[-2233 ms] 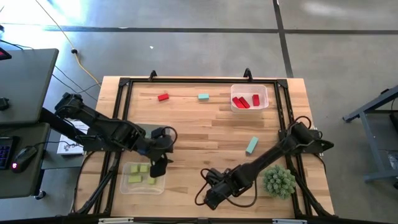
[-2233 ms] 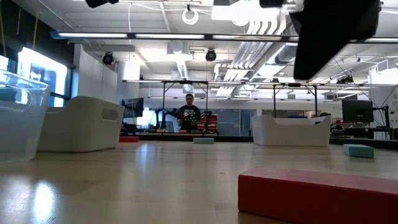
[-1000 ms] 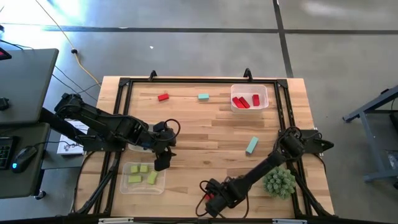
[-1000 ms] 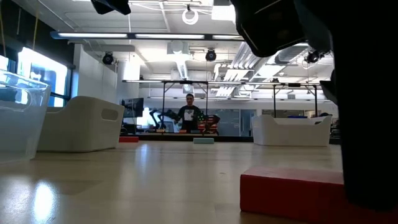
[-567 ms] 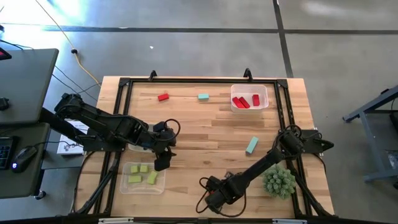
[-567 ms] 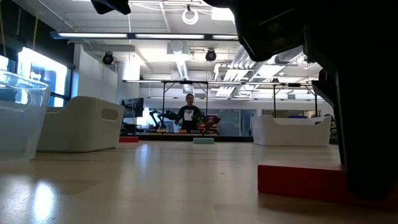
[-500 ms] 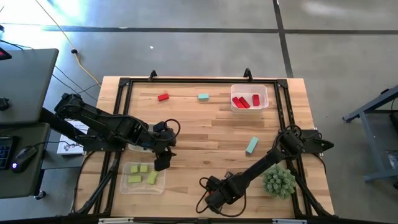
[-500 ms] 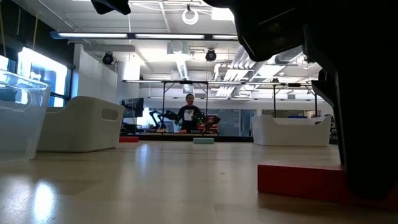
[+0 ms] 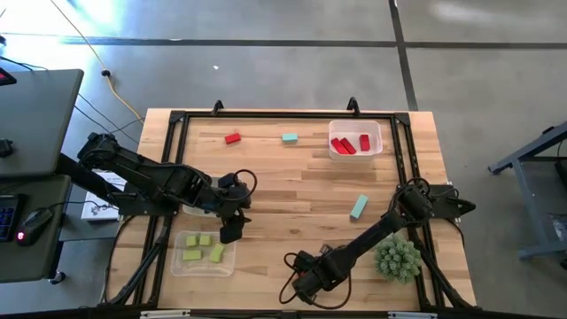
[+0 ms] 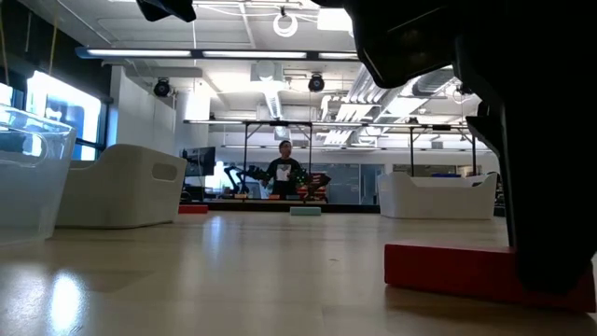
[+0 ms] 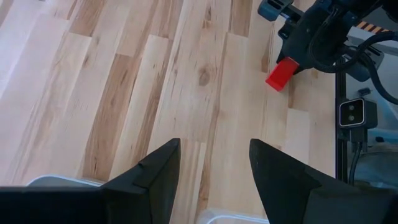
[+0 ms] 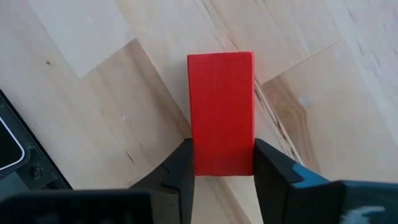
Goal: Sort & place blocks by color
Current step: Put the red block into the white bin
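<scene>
Near the table's (image 9: 266, 190) front edge my right claw (image 12: 222, 163) pinches the red bar (image 12: 222, 112) by one end only; lifted fast, I expect it to pivot or slip. Left claw (image 11: 214, 163) hangs open beside the yellow-green tray (image 9: 179, 260).

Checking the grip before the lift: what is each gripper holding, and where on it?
Right gripper clamps the red block at one end, across its width. Left gripper holds nothing.

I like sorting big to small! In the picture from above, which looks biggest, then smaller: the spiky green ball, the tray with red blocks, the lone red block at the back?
1. Tray with red blocks
2. Spiky green ball, slightly smaller
3. Lone red block, smallest
</scene>
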{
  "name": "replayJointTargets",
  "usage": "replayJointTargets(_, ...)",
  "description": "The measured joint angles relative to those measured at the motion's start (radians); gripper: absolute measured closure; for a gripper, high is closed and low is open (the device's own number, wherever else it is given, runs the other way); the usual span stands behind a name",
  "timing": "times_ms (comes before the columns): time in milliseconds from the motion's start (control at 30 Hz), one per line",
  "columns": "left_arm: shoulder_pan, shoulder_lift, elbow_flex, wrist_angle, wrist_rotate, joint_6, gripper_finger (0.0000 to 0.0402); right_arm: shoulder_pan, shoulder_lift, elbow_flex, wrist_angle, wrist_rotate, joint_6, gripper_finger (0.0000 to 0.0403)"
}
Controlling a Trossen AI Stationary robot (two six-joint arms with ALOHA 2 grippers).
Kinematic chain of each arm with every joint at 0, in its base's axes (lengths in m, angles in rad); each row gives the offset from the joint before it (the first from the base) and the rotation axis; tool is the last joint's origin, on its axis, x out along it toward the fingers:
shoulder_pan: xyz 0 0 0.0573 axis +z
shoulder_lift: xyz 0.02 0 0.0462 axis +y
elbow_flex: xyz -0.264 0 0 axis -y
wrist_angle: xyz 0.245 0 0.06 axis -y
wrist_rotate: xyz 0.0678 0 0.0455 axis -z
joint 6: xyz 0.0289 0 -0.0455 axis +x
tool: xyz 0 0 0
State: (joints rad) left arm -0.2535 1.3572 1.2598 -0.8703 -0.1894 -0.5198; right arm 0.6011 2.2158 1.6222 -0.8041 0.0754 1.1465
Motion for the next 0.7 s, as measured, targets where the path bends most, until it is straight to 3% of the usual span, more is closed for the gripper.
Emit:
replayJointTargets(333, 0.0, 0.0, 0.0, 0.0, 0.0, 0.0, 0.022, 0.0, 0.002, 0.027, -0.024, -0.003, 0.0, 0.0302)
replayJointTargets(533, 0.0, 0.0, 0.0, 0.0, 0.0, 0.0, 0.022, -0.008, 0.012, 0.1, -0.139, 0.102, -0.03, 0.0302)
replayJointTargets(700, 0.0, 0.0, 0.0, 0.0, 0.0, 0.0, 0.022, -0.021, 0.01, 0.137, -0.177, 0.105, -0.053, 0.0302)
